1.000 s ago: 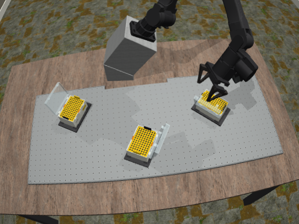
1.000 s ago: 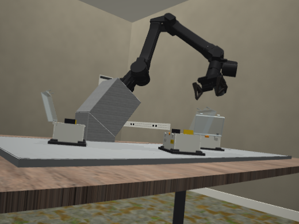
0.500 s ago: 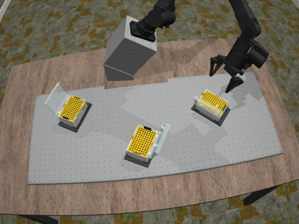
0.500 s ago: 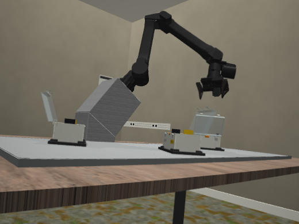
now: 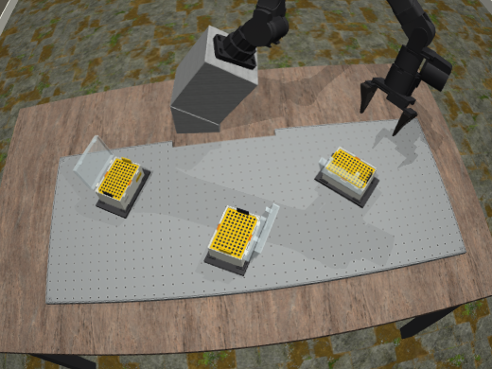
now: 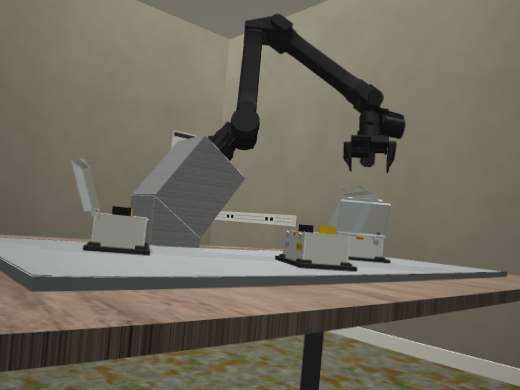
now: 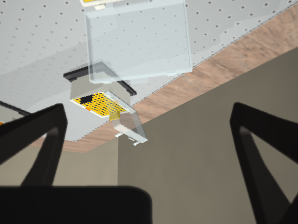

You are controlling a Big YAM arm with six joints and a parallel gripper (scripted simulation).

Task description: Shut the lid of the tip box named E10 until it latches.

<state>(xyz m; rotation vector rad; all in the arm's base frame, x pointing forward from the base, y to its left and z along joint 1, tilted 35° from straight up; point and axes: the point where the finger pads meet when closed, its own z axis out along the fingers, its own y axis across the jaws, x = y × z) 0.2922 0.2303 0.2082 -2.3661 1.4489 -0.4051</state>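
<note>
The black two-fingered claw (image 5: 378,123) (image 6: 369,172) (image 7: 148,112) hangs above the worktop (image 5: 142,326) (image 6: 200,310) on the robot's left, with its fingers wide apart and nothing between them. It points down, clear of every box.

Three off-white tip boxes with yellow perforated tops stand on a grey perforated board (image 5: 166,246) (image 6: 200,270). E10 is one of these three, but the sticker lettering is too small to read, so I cannot tell which.

The H1 box (image 5: 342,182) (image 6: 367,247), on the robot's left, is the nearest to the claw in the top view; its clear rectangular lid (image 5: 347,176) (image 6: 365,217) stands raised. The H2 box (image 5: 232,237) (image 6: 327,248), in the middle, has its pale translucent lid (image 5: 268,229) (image 6: 345,212) raised on the side towards H1. The H3 box (image 5: 118,182) (image 6: 120,230), on the robot's right, has its glassy hinged lid (image 5: 95,163) (image 6: 84,185) tilted outward, away from the other boxes.

Each box sits on a dark flat holder plate and looks level; the fit inside the locators is too small to judge. The wrist view shows a large transparent panel (image 7: 137,42) and, beyond it, an open yellow-topped box (image 7: 100,102), both well apart from the fingers.

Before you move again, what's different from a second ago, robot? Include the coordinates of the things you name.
My arm (image 5: 404,68) (image 6: 320,57) swung away from the right-hand box (image 5: 352,172) (image 6: 367,247) in the top picture, going right and toward the back edge. My open jaws turned too, now pointing down. I grabbed nothing and let go of nothing. The boxes stayed put, and their lids (image 5: 94,163) (image 6: 82,185) (image 7: 140,45) stayed open.
</note>
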